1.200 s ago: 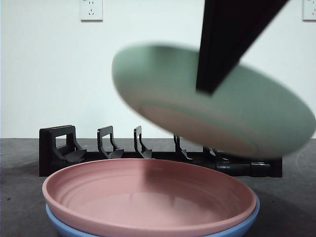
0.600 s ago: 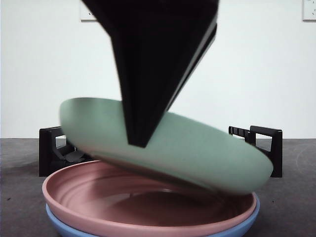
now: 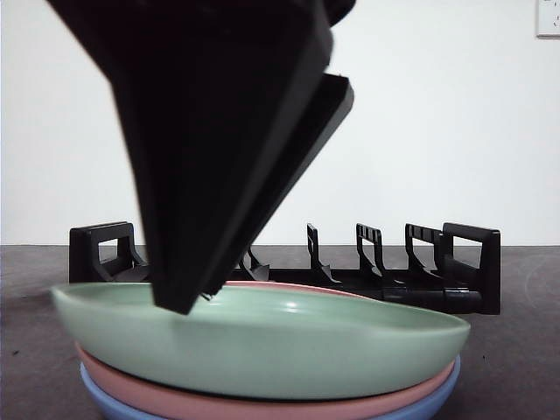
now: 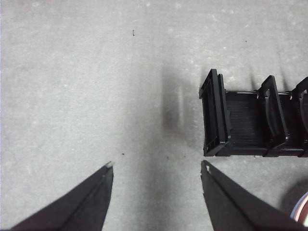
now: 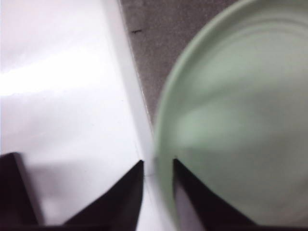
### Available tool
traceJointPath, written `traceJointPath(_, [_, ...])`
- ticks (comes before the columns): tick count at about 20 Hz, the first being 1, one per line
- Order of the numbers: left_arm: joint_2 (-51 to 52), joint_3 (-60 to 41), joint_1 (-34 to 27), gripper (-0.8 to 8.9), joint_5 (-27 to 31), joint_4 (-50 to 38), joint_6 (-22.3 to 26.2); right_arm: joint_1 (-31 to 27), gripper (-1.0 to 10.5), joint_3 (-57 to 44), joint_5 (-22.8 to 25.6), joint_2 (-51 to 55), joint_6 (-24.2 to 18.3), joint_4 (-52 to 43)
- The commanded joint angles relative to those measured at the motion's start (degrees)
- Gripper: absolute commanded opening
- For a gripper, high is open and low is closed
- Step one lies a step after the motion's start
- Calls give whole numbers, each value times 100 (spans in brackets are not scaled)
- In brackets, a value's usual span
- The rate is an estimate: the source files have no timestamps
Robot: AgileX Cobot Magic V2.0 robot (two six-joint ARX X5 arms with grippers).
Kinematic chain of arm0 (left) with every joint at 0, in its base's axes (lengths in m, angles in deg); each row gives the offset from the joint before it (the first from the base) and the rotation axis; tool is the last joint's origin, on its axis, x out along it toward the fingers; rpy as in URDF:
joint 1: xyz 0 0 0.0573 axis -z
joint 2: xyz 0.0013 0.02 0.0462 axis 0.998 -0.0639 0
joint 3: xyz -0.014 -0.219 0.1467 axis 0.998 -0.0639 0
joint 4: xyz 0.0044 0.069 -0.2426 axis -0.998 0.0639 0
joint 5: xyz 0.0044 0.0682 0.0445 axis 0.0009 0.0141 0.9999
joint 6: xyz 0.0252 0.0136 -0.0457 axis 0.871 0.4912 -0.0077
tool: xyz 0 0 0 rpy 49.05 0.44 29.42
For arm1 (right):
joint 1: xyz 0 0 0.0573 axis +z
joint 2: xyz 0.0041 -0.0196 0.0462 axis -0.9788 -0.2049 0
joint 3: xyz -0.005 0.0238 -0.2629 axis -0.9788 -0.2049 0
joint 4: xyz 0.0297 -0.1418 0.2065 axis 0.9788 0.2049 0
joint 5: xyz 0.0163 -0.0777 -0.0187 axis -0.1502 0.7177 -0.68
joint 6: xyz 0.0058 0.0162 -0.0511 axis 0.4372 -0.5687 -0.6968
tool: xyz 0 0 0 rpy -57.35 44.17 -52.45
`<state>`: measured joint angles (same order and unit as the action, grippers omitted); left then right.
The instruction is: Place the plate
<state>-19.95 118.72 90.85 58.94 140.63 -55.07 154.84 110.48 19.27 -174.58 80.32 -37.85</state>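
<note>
A pale green plate (image 3: 262, 341) lies nearly level on a pink plate (image 3: 219, 404), which sits on a blue plate (image 3: 114, 404) at the front of the table. My right gripper (image 3: 179, 304) comes down big and dark from above. It is opening at the green plate's left rim. In the right wrist view its jaws (image 5: 158, 163) stand close together with the green rim (image 5: 240, 110) between them. My left gripper (image 4: 157, 165) is open and empty above bare table, beside the end of the black dish rack (image 4: 240, 125).
The black dish rack (image 3: 455, 262) with several upright dividers stands behind the plate stack, along the back of the table. A white wall with a socket (image 3: 548, 17) lies behind it. An edge of the pink plate (image 4: 303, 211) shows in the left wrist view.
The right gripper carried the green plate down and to the left. The plate went from tilted in the air to nearly level on the pink plate.
</note>
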Motion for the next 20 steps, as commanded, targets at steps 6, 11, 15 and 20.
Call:
traceJointPath(6, [-59,144,-7,290,13,-35,-7,-136,234,487,-275,155,719,-190])
traceJointPath(11, [-59,144,-7,290,13,98,-4,-1250,234,520,343,953,372,-542])
traceJointPath(15, [-59,144,-7,290,13,87,-7,-3005,235,520,258,1281,-81,-520])
traceJointPath(20, [-59,144,-7,290,13,81,-7,-5112,234,520,-328,1283,-468,-844])
